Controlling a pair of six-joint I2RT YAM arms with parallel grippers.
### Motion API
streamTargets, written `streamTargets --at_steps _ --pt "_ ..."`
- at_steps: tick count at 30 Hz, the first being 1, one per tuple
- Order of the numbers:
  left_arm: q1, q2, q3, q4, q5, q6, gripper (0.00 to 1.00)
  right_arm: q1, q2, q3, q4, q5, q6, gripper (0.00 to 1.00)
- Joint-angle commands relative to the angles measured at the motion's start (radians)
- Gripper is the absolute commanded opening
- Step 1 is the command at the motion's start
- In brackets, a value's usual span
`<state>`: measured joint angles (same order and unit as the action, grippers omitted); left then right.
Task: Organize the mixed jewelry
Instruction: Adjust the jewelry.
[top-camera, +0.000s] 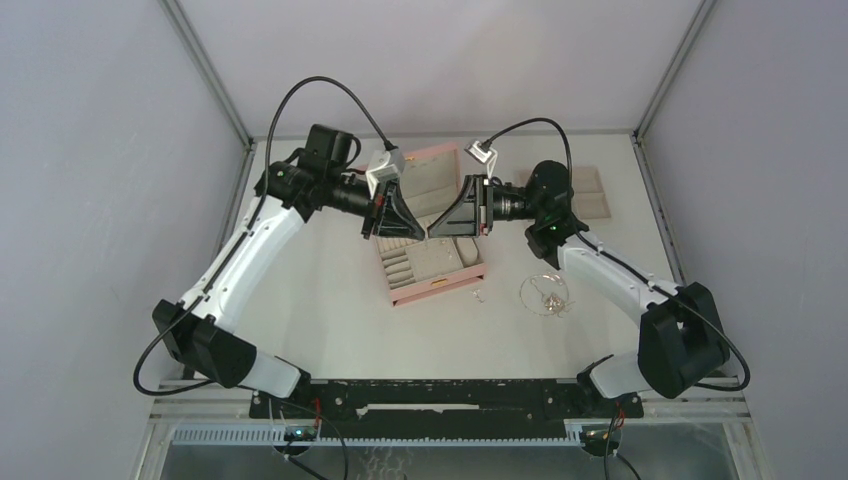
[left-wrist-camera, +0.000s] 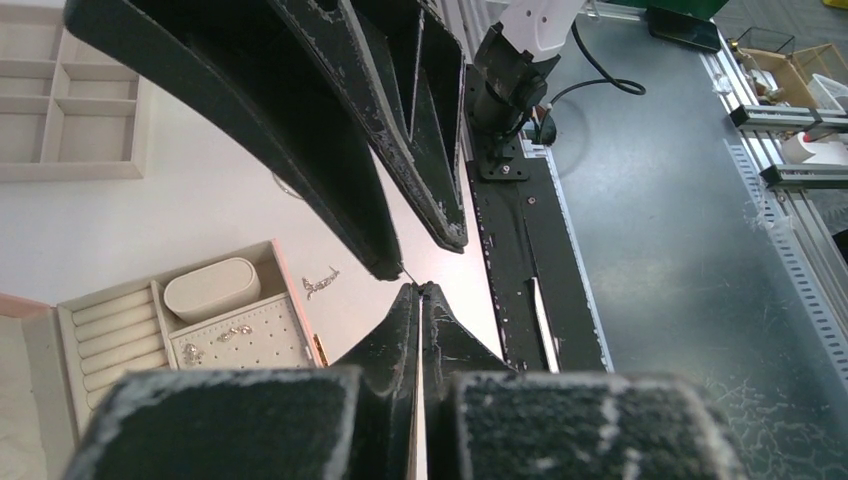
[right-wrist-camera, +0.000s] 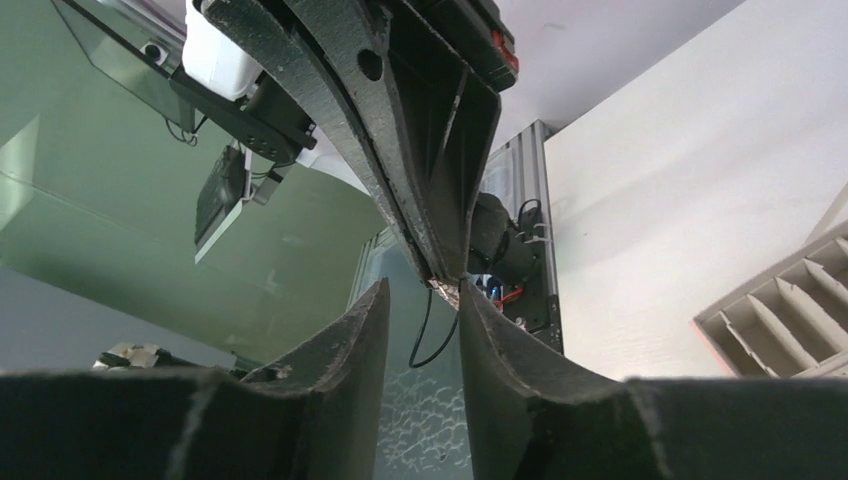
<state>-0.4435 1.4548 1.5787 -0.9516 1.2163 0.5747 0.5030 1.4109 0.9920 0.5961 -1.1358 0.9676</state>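
Mixed jewelry is split between the surface and the open pink jewelry box.

1. Chain necklace: lies as a loop on the surface, to the right of the box and just beside the right arm's forearm. Small silver bits sit inside the loop.
2. Single earring-sized piece: lies on the surface just beside the near right corner of the box, not touching it.
3. Two small silver pieces: rest on the perforated panel in the box's near compartment, beside the ring rolls and to the left of the oval cushion.

Left end effector: jaws fully closed, held above the box. A hair-thin sliver shows at the tip in the left wrist view; whether it is a piece of jewelry cannot be determined.

Right end effector: jaws apart, facing the left end effector tip to tip above the box. Its two fingers straddle the closed left tip; nothing identifiable is clamped between them.

Beige compartment tray: sits at the far right of the surface, well apart from the box, behind the right arm.
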Motion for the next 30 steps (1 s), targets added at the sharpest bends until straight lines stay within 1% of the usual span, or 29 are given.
streamTargets --at_steps 1,3,8,12,20,23,30 --pt "0.008 0.007 0.049 0.026 0.04 -0.014 0.0 0.008 0.001 0.036 0.085 -0.028 0.032 0.37" --pt "0.008 0.008 0.049 0.029 0.042 -0.017 0.0 0.009 0.003 0.037 0.093 -0.033 0.037 0.34" --pt "0.009 0.014 0.053 0.03 0.043 -0.021 0.0 0.01 0.011 0.037 0.096 -0.037 0.043 0.33" --pt "0.009 0.013 0.053 0.031 0.044 -0.022 0.0 0.012 0.016 0.037 0.109 -0.038 0.053 0.28" --pt "0.01 0.013 0.046 0.031 0.052 -0.024 0.0 0.012 0.02 0.036 0.111 -0.035 0.056 0.1" --pt "0.011 0.013 0.046 0.031 0.055 -0.023 0.0 0.011 0.02 0.037 0.113 -0.035 0.058 0.0" --pt "0.012 0.011 0.044 0.031 0.054 -0.02 0.0 0.014 0.005 0.036 0.091 -0.05 0.046 0.0"
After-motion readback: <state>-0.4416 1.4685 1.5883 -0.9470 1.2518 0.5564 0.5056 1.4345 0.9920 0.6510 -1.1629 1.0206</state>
